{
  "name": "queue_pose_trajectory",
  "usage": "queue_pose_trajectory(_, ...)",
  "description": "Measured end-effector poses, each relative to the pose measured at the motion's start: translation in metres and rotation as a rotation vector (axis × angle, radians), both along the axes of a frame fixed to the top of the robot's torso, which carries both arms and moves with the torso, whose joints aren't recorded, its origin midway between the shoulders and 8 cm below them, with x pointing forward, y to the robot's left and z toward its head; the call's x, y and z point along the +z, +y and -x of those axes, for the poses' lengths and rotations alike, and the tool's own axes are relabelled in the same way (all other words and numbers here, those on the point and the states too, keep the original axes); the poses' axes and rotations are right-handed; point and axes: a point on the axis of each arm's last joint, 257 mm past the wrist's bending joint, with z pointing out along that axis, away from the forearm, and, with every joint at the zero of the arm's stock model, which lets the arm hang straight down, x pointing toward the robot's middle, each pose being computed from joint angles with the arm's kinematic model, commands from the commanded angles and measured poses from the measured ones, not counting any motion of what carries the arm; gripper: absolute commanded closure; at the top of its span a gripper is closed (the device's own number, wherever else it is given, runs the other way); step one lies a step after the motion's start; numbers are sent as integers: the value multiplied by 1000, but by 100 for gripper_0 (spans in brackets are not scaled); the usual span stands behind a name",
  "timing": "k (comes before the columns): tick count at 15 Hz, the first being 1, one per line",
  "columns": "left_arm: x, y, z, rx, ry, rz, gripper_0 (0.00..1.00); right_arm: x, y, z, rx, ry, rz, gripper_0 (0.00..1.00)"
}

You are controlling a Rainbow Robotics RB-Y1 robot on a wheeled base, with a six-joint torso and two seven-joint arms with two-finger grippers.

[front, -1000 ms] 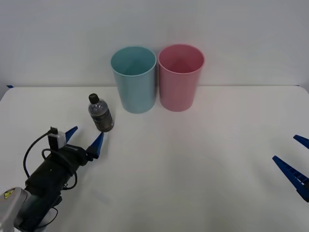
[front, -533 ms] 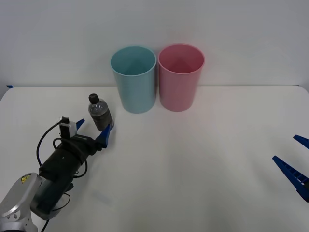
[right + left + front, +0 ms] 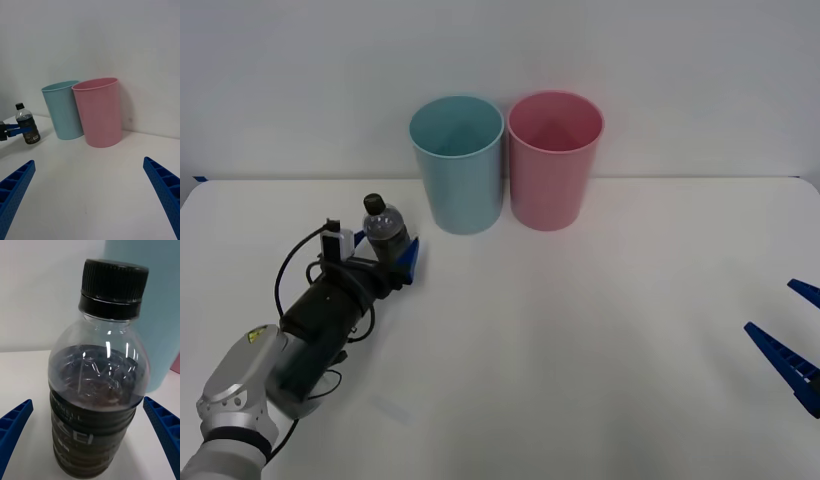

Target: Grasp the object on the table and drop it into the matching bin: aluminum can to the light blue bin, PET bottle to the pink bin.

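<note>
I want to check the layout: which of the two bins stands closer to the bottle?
The light blue bin. It stands on the left, next to the bottle; the pink bin is on its far side, to the right.

faint pale lettering on PET bottle (image 3: 93,435) label, unreadable; yellow sticker on left arm, unreadable

PET bottle (image 3: 385,238) base hidden behind left gripper (image 3: 387,255), label print unreadable, right gripper (image 3: 792,330) cut by front view's edge

white table (image 3: 580,350): bottle (image 3: 384,232), light blue bin (image 3: 458,165), pink bin (image 3: 553,160) upright.
</note>
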Motion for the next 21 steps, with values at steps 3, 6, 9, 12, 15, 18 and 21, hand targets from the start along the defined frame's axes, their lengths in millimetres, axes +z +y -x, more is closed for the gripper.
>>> queue_pose_trajectory(3,0,-4,-13,-2,9,-2,0,0,0,0,0,0,0,0)
queue_pose_trajectory(6,2,-6,-17,-5,8,0,0,0,0,0,0,0,0,0)
queue_pose_trajectory(9,2,-7,-17,-6,9,1,67,0,0,0,0,0,0,0)
queue_pose_trajectory(12,2,-8,-17,-9,6,-11,100,0,0,0,0,0,0,0)
queue_pose_trajectory(15,0,-13,-16,-21,7,-16,100,0,0,0,0,0,0,0)
queue_pose_trajectory(18,-1,-23,-14,-40,11,-8,100,0,0,0,0,0,0,0)
queue_pose_trajectory(21,8,-17,-14,-49,-4,4,100,0,0,0,0,0,0,0)
